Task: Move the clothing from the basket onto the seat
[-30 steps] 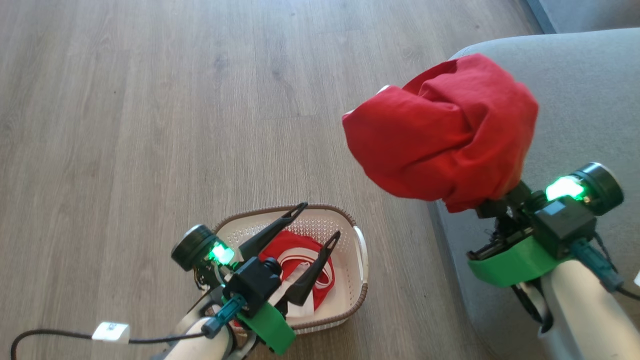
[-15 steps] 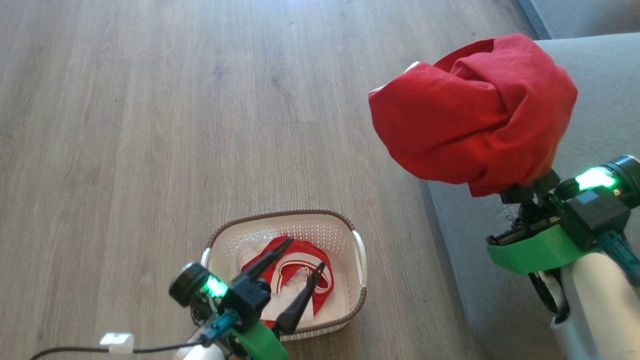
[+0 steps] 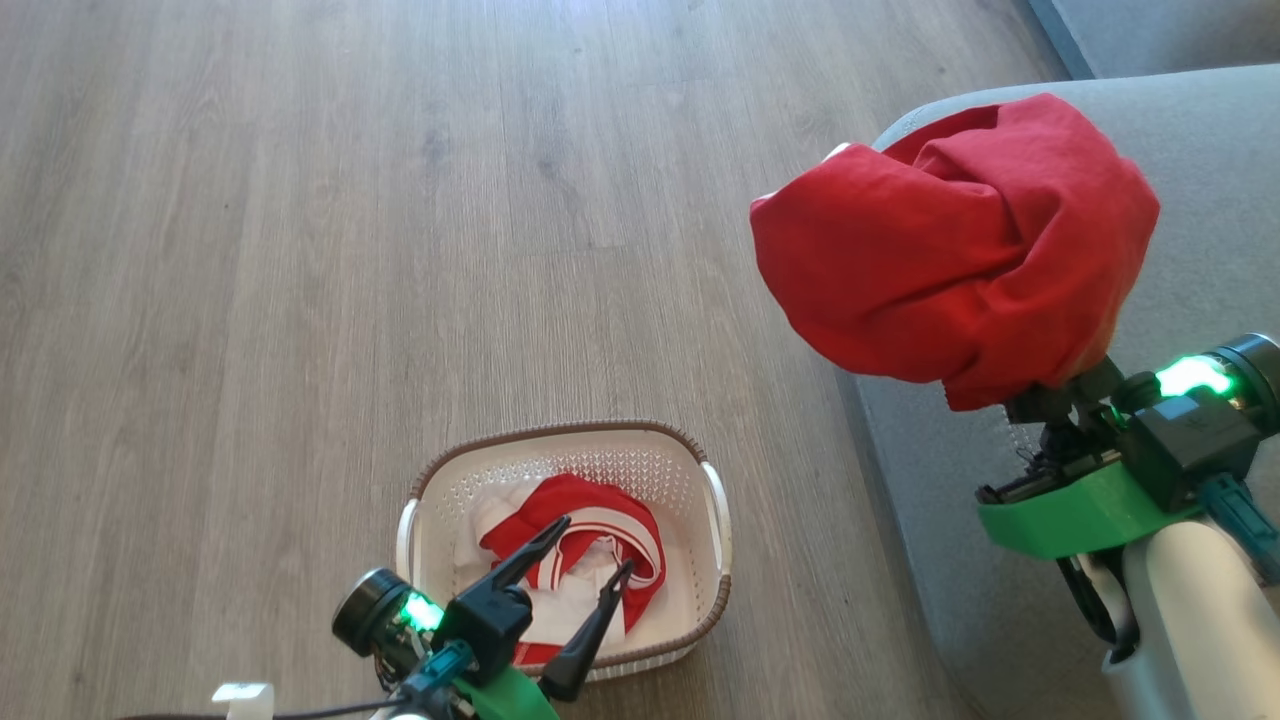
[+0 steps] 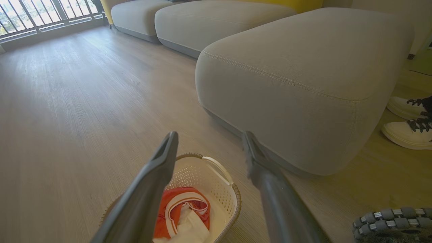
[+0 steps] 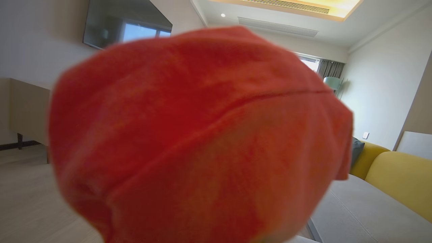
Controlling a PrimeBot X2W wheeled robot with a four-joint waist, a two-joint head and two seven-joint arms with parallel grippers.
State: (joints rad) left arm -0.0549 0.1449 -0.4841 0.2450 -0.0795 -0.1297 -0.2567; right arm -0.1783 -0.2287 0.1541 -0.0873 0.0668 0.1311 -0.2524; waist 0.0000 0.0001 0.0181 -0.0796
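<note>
A: Around the basket [image 3: 560, 432], what is the room like?

B: Pale wood-plank floor [image 3: 300, 250] lies under the basket and on all sides of it. Just to the basket's right rises the grey seat [image 3: 1210, 200], rounded at the corner and with a stitched seam. On the far side of the seat from the basket, a pair of white shoes [image 4: 410, 130] with dark laces stands on the floor.

A: And the hands?

B: The left gripper [image 3: 597, 543] hangs above the basket's near end. Its fingers are spread wide, empty, and apart from the red and white garment [image 3: 600, 505] lying inside. The right gripper [image 3: 1075, 390] is up and to the basket's right, by the seat's corner. The plain red garment [image 3: 950, 240] is draped over its fingers, lifted in the air. It hides them, so I cannot tell how far they are parted.
</note>
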